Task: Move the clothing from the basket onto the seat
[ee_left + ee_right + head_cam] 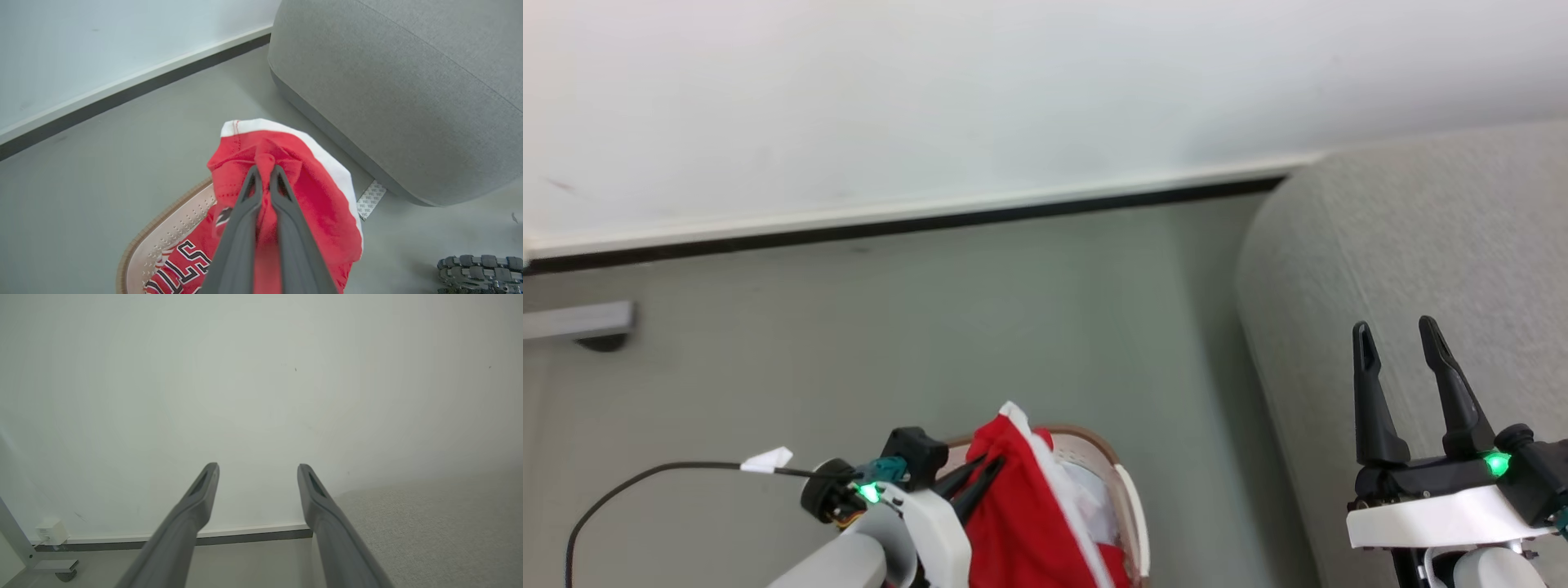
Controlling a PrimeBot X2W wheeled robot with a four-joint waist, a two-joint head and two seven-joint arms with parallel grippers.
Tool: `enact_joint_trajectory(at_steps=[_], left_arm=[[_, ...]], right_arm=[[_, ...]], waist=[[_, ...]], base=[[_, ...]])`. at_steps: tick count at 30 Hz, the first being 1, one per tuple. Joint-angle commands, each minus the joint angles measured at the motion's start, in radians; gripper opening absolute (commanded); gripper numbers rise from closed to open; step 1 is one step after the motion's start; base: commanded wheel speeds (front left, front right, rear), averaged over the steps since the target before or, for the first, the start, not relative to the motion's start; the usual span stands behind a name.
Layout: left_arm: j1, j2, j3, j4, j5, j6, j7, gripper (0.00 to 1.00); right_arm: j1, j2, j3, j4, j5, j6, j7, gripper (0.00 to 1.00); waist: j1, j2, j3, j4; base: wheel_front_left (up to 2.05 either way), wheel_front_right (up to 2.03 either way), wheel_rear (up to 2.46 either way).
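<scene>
Lower left of the left wrist view: the red jersey [179, 263] shows black-and-white block letters, seemingly "LLS", partly hidden. The print on the white tag [371, 199] is too small to read.

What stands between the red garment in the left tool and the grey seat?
Nothing visible. The left tool pinches the soft red white-trimmed garment; bare grey floor separates it from the large light-grey fabric seat.

Red clothing [310, 179] with white trim, cream basket [179, 228] rimmed brown, light-grey seat [408, 102].
</scene>
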Motion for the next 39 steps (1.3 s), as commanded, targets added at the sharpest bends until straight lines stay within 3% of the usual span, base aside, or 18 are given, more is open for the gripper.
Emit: enact_joint_trajectory(at_steps=[1,11,18,34,39], left_arm=[[0.021,0.009,0.02,-0.028,0.018,0.005,0.0,0.0],[0.066,0.023,0.209,-0.31,0.092,0.028,-0.001,0.0],[0.056,0.035,0.266,-0.408,0.105,0.061,-0.001,0.0],[0.049,0.068,0.299,-0.54,0.077,0.102,0.024,0.0],[0.054,0.07,0.298,-0.556,0.07,0.106,0.028,0.0]], right_arm=[[0.018,-0.003,-0.002,0.006,-0.003,-0.002,0.001,1.0],[0.047,-0.003,0.007,0.036,0.026,-0.002,0.001,1.0],[0.07,-0.003,0.054,0.044,0.078,-0.002,0.001,1.0],[0.07,-0.003,0.156,0.048,0.113,-0.002,0.001,1.0],[0.056,-0.003,0.232,0.058,0.109,-0.002,0.001,1.0]], waist=[[0.0002,0.0,-0.068,0.073],[0.0002,0.0,-0.144,0.155],[0.0002,0.0,-0.182,0.184],[0.0002,0.0,-0.194,0.198],[0.0002,0.0,-0.195,0.201]], base=[[0.0,0.0,0.0],[0.0,0.0,0.0],[0.0,0.0,0.0],[0.0,0.0,0.0],[0.0,0.0,0.0]])
